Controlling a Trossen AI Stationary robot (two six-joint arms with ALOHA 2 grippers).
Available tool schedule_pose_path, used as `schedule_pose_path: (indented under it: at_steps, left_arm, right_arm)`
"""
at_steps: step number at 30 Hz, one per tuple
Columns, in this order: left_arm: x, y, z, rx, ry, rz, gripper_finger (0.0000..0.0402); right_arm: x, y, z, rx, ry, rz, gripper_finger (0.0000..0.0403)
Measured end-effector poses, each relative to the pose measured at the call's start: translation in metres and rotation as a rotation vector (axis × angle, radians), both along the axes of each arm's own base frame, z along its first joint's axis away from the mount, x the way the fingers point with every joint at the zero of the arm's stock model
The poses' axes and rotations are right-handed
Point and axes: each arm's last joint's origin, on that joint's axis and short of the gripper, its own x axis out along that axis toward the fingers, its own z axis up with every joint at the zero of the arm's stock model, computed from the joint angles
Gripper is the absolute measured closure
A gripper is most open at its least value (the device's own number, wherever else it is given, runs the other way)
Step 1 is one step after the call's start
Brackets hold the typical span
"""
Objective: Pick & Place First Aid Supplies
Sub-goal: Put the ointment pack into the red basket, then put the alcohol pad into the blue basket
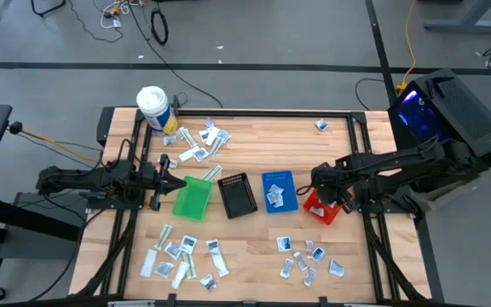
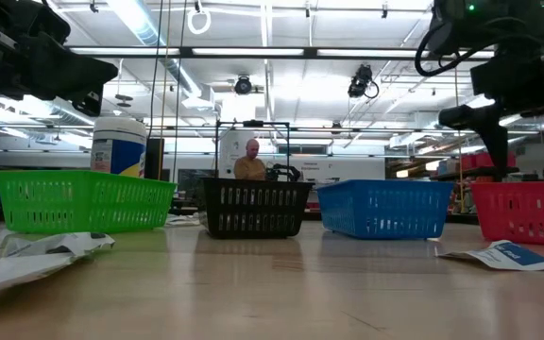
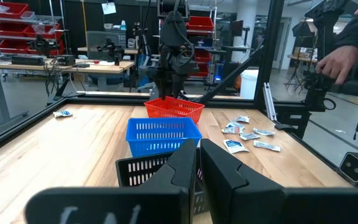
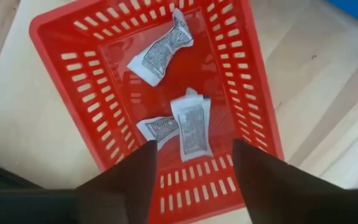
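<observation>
- The right gripper (image 4: pixel 194 165) hangs over the red bin (image 4: pixel 98 134), fingers spread apart with nothing between them; in the high view it sits right of centre (image 1: pixel 324 198), above the same bin (image 1: pixel 316 210).
- Three sachets lie on the red bin's floor in the right wrist view. One sachet (image 4: pixel 161 53) in the upper middle of the frame has its long axis running diagonally from lower left to upper right. A second sachet (image 4: pixel 193 124) at centre stands nearly vertical in the frame. A third sachet (image 4: pixel 159 129), partly tucked under the second, lies roughly across it.
- The left gripper (image 1: pixel 162 179), left of centre in the high view, has its fingers pressed together and empty, just beside the green bin (image 1: pixel 193 199).
- Four bins stand in a row across the middle of the high view: green, black bin (image 1: pixel 237 194), blue bin (image 1: pixel 279 191), red.
- Loose supplies lie in three clusters: upper cluster (image 1: pixel 199 143) in the upper middle, lower-left cluster (image 1: pixel 181 258), lower-right cluster (image 1: pixel 308 257); one stray sachet (image 1: pixel 321 125) sits upper right. Their exact counts cannot be told.
- The blue bin holds at least two sachets.
- One white tub (image 1: pixel 153 107) stands at upper left.
</observation>
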Motion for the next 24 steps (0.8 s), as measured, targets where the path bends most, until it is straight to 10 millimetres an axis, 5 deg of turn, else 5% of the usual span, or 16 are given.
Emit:
schedule_pose_path:
  at_steps: [5,15,24]
  left_arm:
    - [0.000,0.000,0.000,0.000,0.000,0.000,0.0369]
    - [0.000,0.000,0.000,0.000,0.000,0.000,0.0369]
    - [0.000,0.000,0.000,0.000,-0.001,0.000,0.0369]
  right_arm:
    - [0.005,-0.001,0.007,0.010,-0.036,-0.085,0.0159]
    - [0.017,-0.027,0.036,0.013,-0.141,-0.560,0.0151]
    - [0.015,-0.057,0.041,0.054,-0.170,-0.941,0.0151]
